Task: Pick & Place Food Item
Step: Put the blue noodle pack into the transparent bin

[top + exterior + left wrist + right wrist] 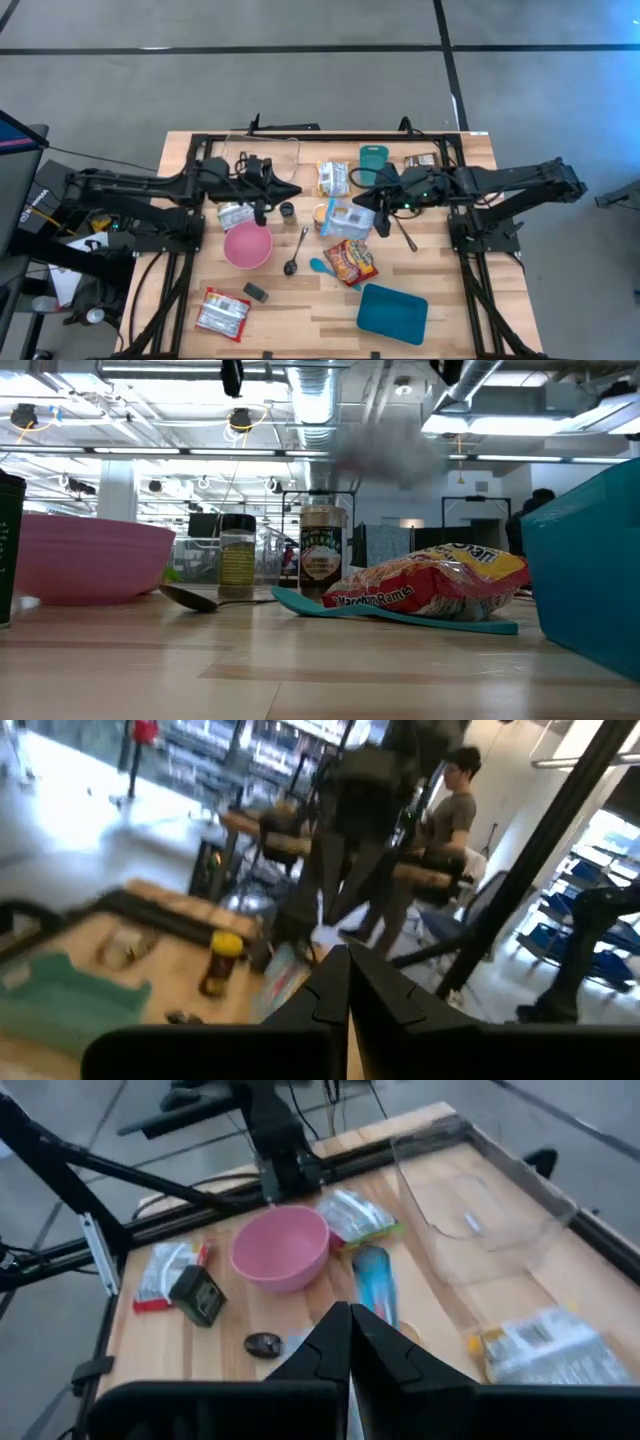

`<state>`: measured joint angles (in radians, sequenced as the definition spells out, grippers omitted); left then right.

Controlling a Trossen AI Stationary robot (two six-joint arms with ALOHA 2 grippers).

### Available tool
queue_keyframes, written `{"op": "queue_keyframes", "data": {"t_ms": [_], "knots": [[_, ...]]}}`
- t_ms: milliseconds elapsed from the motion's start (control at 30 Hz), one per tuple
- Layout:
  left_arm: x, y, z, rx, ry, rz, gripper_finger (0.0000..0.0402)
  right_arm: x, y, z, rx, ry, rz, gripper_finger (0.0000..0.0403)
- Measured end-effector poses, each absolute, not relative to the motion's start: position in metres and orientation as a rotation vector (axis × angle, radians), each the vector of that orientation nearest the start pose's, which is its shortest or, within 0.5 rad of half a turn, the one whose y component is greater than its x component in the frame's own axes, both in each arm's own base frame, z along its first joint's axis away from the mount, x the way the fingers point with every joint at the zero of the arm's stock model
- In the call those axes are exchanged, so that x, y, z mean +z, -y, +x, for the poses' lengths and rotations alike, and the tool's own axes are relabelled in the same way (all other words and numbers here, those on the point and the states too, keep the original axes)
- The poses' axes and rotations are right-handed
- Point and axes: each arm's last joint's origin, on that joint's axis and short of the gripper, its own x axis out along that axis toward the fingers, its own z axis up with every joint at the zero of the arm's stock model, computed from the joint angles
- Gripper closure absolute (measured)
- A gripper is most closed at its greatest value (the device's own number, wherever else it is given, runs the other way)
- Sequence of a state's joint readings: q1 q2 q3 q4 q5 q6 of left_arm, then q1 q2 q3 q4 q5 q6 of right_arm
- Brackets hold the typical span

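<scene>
The ramen packet (351, 262) lies flat on the wooden surface (300, 310), near the middle and toward the front edge, its one end resting over a light-blue spoon (320, 266). In the low view the same packet (432, 582) sits on that spoon (390, 615), with nothing gripping it. It lies apart from both sets of jaws: the right gripper (361, 196) hangs behind it, holding a clear-wrapped food packet (347, 219) in the air, and the left gripper (290, 189) hangs well off to the left of it, above a small dark jar (287, 210). In both wrist views the fingers (315, 1005) (325, 1345) meet at the tips, so both sets of jaws are closed, and the right one holds the clear-wrapped packet.

Counted in the high view, there are five wrapped food packets: the ramen, the clear-wrapped one, a blue-and-white one (333, 179) behind it, a pale one (234, 215) beside the pink bowl (247, 245), and a red-and-white one (222, 313) at the front left. There are two spoons, the blue one and a metal one (296, 252). There is one pink bowl, one teal bin (392, 311) at the front right, one teal container (372, 161) at the back and one clear tub (265, 152) at the back left. Two spice jars (237, 556) (321, 553) stand side by side in the low view. A person (452, 815) stands in the room beyond.
</scene>
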<state>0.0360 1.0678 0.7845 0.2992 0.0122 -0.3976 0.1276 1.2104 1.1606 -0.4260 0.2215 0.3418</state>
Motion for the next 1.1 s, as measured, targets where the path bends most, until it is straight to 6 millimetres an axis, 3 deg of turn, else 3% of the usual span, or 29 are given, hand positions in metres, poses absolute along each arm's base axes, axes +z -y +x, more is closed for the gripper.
{"op": "queue_keyframes", "data": {"t_ms": [200, 433, 700, 900, 1100], "knots": [[0.318, -0.011, 0.243, -0.008, -0.057, -0.462, 0.0339, 0.353, -0.028, 0.262, -0.151, -0.447, 0.254, 0.0403], [0.316, -0.009, 0.242, -0.031, -0.086, -0.458, 0.029, 0.332, -0.024, 0.247, -0.221, -0.695, 0.323, 0.0403], [0.317, -0.009, 0.242, -0.033, -0.08, -0.447, 0.0286, 0.307, -0.014, 0.244, -0.364, -0.928, 0.385, 0.0403], [0.317, -0.009, 0.242, -0.035, -0.077, -0.423, 0.029, 0.293, -0.015, 0.244, -0.403, -0.991, 0.406, 0.0403], [0.318, -0.009, 0.242, -0.039, -0.063, -0.421, 0.0289, 0.28, -0.019, 0.257, -0.457, -1.021, 0.473, 0.0403]]}}
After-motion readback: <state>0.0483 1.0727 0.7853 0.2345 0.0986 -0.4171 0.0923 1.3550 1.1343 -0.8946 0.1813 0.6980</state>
